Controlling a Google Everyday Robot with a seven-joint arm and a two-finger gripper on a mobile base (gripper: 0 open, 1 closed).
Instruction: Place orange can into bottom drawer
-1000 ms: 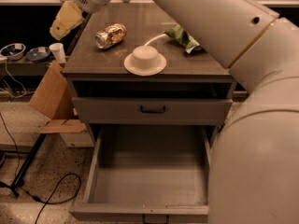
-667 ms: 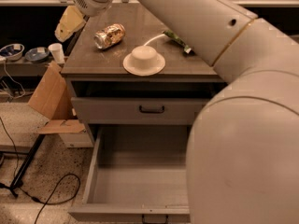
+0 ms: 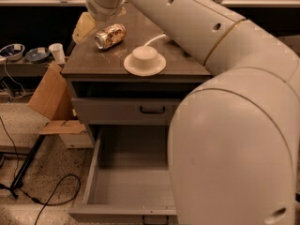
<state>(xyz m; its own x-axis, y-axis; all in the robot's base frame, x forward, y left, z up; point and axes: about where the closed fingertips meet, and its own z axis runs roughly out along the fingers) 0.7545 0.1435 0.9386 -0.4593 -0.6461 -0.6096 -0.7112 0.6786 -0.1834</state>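
The orange can point(image 3: 110, 35) lies on its side on the dark cabinet top point(image 3: 93, 62), near the back left. My gripper point(image 3: 84, 27), a pale yellow shape at the end of the arm, hangs just left of the can at the cabinet's left edge, and nothing shows in its hold. Below, the bottom drawer point(image 3: 133, 191) is pulled out with a bare grey floor. My bulky white arm covers its right part.
An upturned white bowl on a plate point(image 3: 144, 60) stands right of the can. The shallower drawer with a black handle point(image 3: 152, 109) is pushed in. A cardboard box point(image 3: 49, 95), cables and a shelf with bowls and a cup point(image 3: 57, 53) are at left. The arm hides the right side.
The gripper has shifted right, closer to the can. The arm has swung further across the view and now hides the green bag and the right of the cabinet.
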